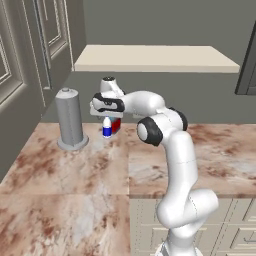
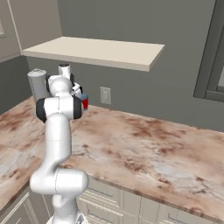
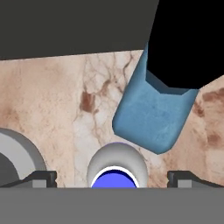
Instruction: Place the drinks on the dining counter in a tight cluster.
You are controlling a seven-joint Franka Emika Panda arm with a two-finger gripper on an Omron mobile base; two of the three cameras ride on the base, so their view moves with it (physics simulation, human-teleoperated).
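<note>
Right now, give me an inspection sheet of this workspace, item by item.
Surface: brown-pink marbled counter, bare in the foreground.
Job's things: small blue-and-white bottle upright near the wall; red-and-blue container right beside it, contact unclear.
Clutter: tall grey cylinder on a round base, left of the bottle.
Grippers: gripper open, directly above the bottle's white cap, holding nothing.
Cables: nothing seen.
Surroundings: cream shelf above, wall outlet, cream drawers below the counter.

Gripper (image 1: 106, 116): pointed down, directly above the small bottle.
Small blue-and-white bottle (image 1: 107, 128): stood upright under the hand.
Red container (image 1: 116, 125): stood close beside the bottle.
Grey cylinder (image 1: 70, 119): stood beside the hand on the marbled counter (image 1: 75, 170).
</note>
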